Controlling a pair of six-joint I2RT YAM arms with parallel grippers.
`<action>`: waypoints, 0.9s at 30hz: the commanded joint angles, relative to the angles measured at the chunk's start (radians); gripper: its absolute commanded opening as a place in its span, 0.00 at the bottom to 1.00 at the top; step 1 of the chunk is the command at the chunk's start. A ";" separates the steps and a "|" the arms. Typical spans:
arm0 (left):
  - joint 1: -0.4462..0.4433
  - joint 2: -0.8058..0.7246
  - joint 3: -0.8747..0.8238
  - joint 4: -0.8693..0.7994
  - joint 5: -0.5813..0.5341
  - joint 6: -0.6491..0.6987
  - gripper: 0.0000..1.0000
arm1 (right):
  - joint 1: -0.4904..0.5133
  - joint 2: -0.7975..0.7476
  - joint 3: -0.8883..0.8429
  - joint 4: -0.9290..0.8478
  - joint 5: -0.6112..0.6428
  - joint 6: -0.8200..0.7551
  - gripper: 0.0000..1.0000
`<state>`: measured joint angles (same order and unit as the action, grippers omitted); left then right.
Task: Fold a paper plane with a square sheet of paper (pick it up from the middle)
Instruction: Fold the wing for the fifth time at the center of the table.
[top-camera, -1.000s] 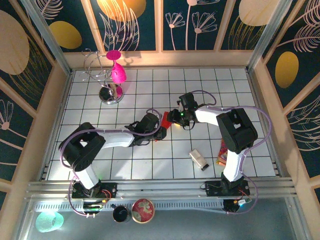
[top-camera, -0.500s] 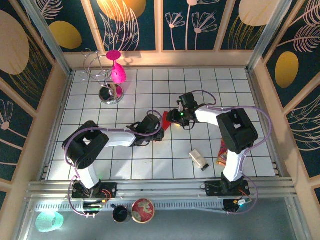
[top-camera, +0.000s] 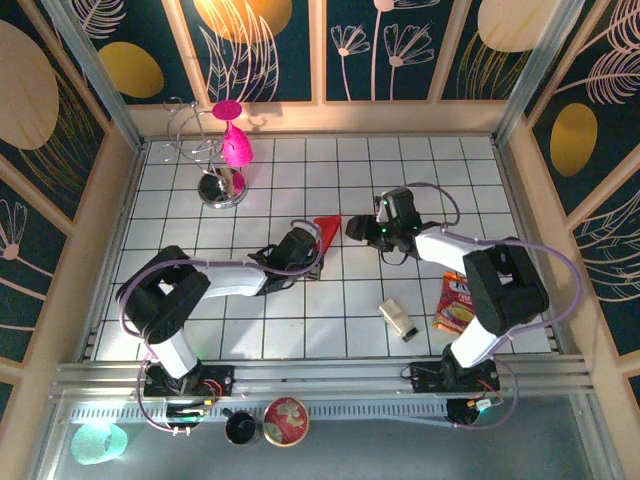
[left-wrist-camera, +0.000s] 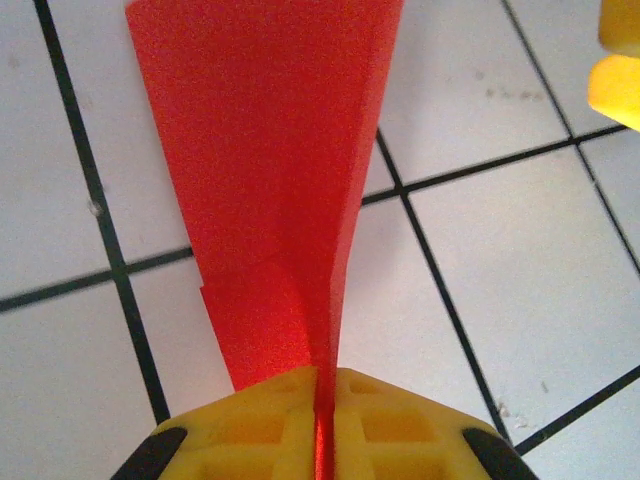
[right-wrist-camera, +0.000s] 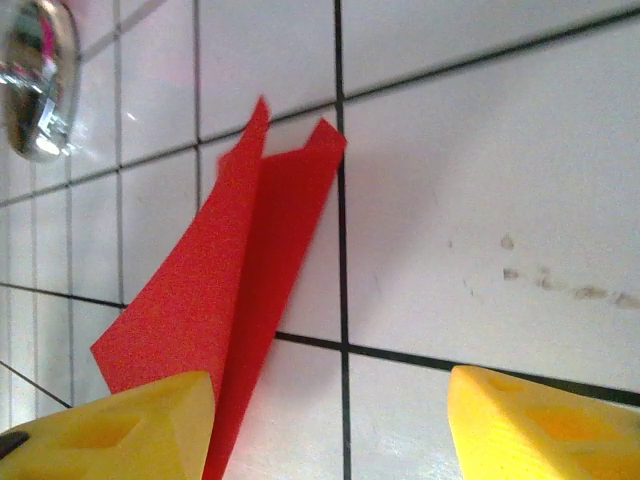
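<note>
Top external: tiled table, bare tiles noted around centre | right gripper spread wide, just beside paper plane | left gripper clamped on paper plane's narrow end, wide edges unheld mid-table.

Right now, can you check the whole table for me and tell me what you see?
Surface: white tiled table, a few smudges.
Job's things: folded red paper, creased down the middle.
Clutter: goblet, wire stand, snack packet, small box.
Grippers: left gripper shut on paper; right gripper open beside it.
Cables: purple cables looped along both arms.
Surroundings: flower-patterned walls.
</note>
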<state>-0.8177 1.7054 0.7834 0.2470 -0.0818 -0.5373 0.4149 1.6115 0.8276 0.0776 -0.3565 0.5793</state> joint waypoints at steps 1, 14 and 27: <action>-0.004 -0.049 -0.014 0.043 -0.066 0.084 0.11 | -0.013 -0.050 -0.041 0.074 0.030 0.007 0.64; -0.003 -0.072 -0.090 0.197 -0.091 0.222 0.10 | -0.038 -0.125 -0.110 0.141 0.054 0.023 0.64; -0.004 0.064 -0.156 0.477 0.073 0.105 0.11 | -0.048 -0.117 -0.136 0.163 0.041 0.048 0.64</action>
<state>-0.8177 1.7321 0.6437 0.6132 -0.0734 -0.3790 0.3759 1.5078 0.7048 0.2073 -0.3214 0.6125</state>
